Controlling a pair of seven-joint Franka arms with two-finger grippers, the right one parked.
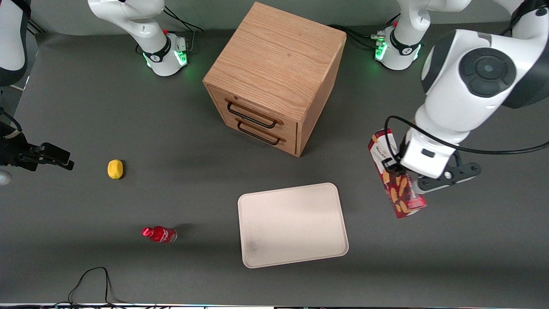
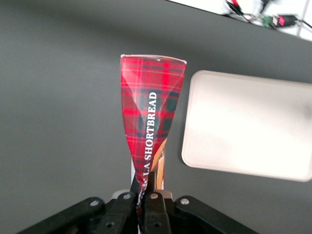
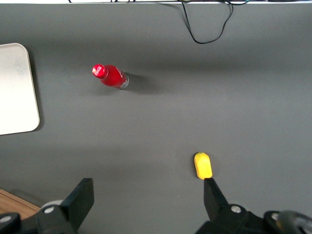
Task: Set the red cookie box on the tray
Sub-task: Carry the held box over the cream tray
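The red cookie box (image 1: pixel 395 176) hangs above the table, lifted and tilted, with my left gripper (image 1: pixel 403 174) shut on it near its middle. In the left wrist view the tartan carton (image 2: pixel 152 109) runs out from between the black fingers (image 2: pixel 155 195), which pinch its crumpled lower part. The cream-white tray (image 1: pixel 292 224) lies flat on the table beside the box, toward the parked arm's end; its rim (image 2: pixel 190 122) shows close to the carton in the wrist view. Nothing lies on the tray.
A wooden two-drawer cabinet (image 1: pixel 274 77) stands farther from the front camera than the tray. A small red bottle (image 1: pixel 159 234) and a yellow lemon (image 1: pixel 115 168) lie toward the parked arm's end. A cable loop (image 1: pixel 92 281) lies at the near table edge.
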